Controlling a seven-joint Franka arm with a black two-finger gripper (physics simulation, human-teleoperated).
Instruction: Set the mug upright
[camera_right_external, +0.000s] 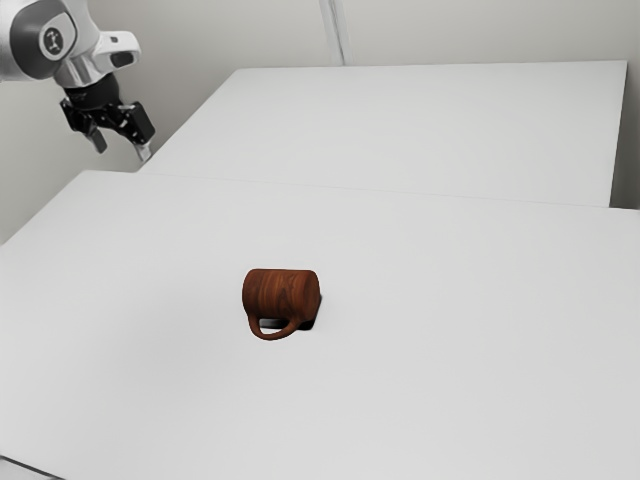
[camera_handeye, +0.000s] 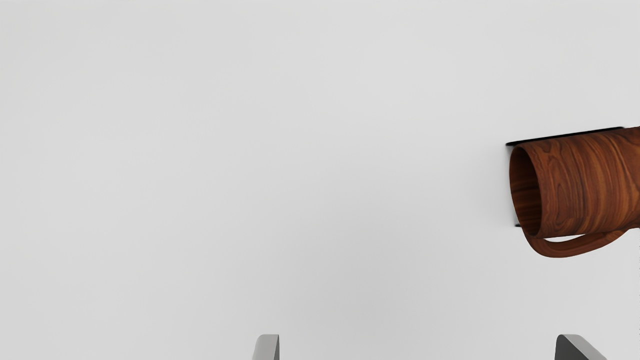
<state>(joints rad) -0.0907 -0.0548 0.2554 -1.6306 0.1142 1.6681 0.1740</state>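
White and plain, a tabletop (camera_right_external: 450, 350) spreads across the middle and lower part of the exterior view. Near its center, slightly left, a reddish-brown wooden mug (camera_right_external: 283, 292) lies on its side, its curved handle (camera_right_external: 272, 335) pointing toward the bottom of the frame. A narrow black shadow (camera_right_external: 302, 324) sits along its underside. The wrist view looks partly into the mug's round mouth and shows swirling wood grain along its body.

At the upper left of the exterior view, the black two-finger gripper (camera_right_external: 120, 147) hangs tilted, well apart from the mug. It is released, with its gray fingertips (camera_handeye: 269, 347) spread wide and the mug beyond them, off toward one finger's side. Above the gripper, the white robot arm (camera_right_external: 85, 55) enters from the upper left corner. Behind the tabletop, another flat white surface (camera_right_external: 420, 130) stretches toward a pale gray wall (camera_right_external: 480, 30), where a thin upright strip (camera_right_external: 335, 30) runs near the top center.
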